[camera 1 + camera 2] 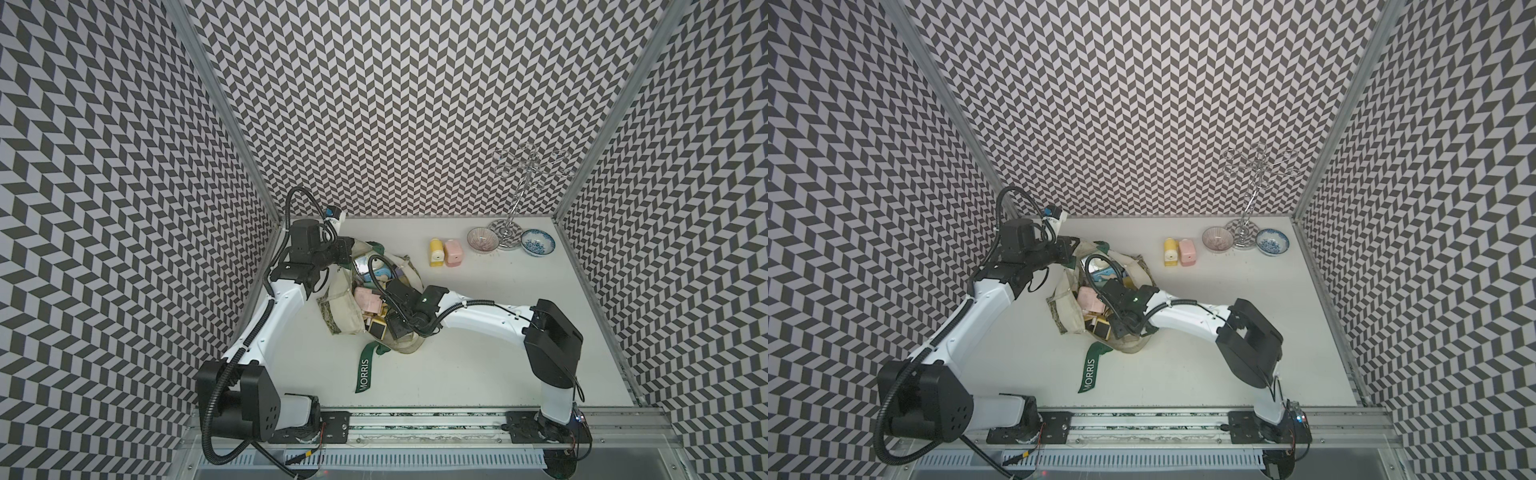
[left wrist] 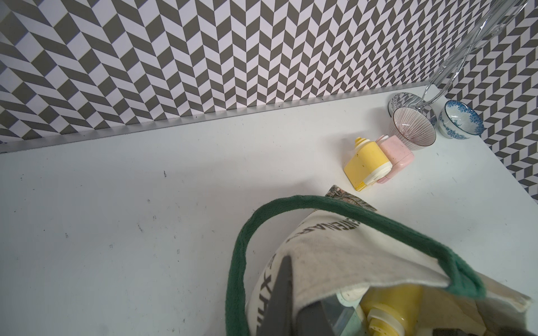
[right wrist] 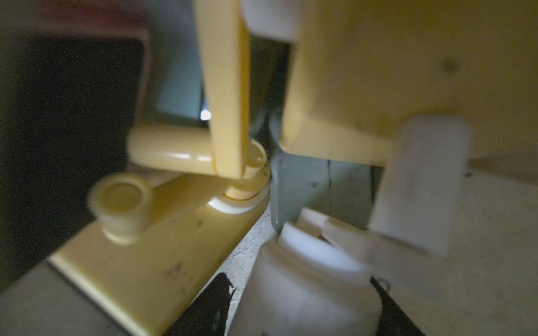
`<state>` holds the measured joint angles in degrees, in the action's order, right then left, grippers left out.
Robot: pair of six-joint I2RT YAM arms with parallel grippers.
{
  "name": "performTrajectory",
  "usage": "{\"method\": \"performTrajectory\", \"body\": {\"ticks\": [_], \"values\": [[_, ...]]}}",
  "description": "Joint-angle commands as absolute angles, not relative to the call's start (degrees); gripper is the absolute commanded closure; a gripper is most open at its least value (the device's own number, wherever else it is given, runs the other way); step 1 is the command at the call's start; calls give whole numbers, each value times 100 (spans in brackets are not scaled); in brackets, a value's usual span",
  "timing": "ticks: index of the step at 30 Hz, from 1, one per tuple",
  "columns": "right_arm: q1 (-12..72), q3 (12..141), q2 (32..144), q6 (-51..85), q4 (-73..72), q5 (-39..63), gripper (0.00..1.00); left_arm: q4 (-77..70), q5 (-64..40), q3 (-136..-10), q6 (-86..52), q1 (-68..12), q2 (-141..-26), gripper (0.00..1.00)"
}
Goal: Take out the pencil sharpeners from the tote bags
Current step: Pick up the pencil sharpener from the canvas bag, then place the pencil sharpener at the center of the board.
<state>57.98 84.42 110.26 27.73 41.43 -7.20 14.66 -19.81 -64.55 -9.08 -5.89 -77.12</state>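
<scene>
The cream tote bag (image 1: 345,309) lies open left of the middle of the table, its green "MORRIS" strap (image 1: 363,370) trailing forward. My left gripper (image 2: 300,291) is shut on the bag's canvas rim at the far left and holds the mouth up. Several pencil sharpeners fill the bag, among them a pink one (image 1: 365,299) and a dark-panelled one (image 1: 378,330). My right gripper (image 3: 302,279) reaches down into the bag. Its jaws clasp a white sharpener (image 3: 308,305) among yellow ones (image 3: 145,261). A yellow sharpener (image 1: 435,252) and a pink sharpener (image 1: 453,253) stand on the table to the right of the bag.
Two patterned bowls, one pink-lined (image 1: 482,240) and one blue (image 1: 538,243), sit at the back right. A tall chrome stand (image 1: 515,195) rises between them. Patterned walls close off the left, back and right sides, and a metal rail (image 1: 415,424) runs along the front.
</scene>
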Motion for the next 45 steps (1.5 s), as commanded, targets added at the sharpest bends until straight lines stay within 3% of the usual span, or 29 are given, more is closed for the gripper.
{"method": "performTrajectory", "body": {"ticks": [1,7,11,21,27,34,39,45], "values": [[5730,8551,11123,2870,4329,-1136,39,521,-2010,-6878,-907,-589,-7450,100],[5723,8331,10753,2777,4207,-745,55,512,-1973,-6857,-904,-590,-7430,100],[5739,8203,10453,2659,4039,-431,60,524,-1969,-6858,-893,-590,-7441,100],[5744,7830,8861,1656,3352,-149,65,553,-1879,-6864,-856,-637,-7438,100],[5627,7663,8050,1332,2907,-815,65,555,-1821,-6847,-840,-641,-7435,100],[4099,7534,7905,1383,2794,-1048,66,554,-1820,-6857,-846,-637,-7432,100],[2949,7471,8497,1049,2478,-1100,66,575,-1851,-6875,-872,-629,-7418,100],[2301,7583,9341,494,1823,-1248,66,561,-1811,-6867,-863,-624,-7444,100]]}}
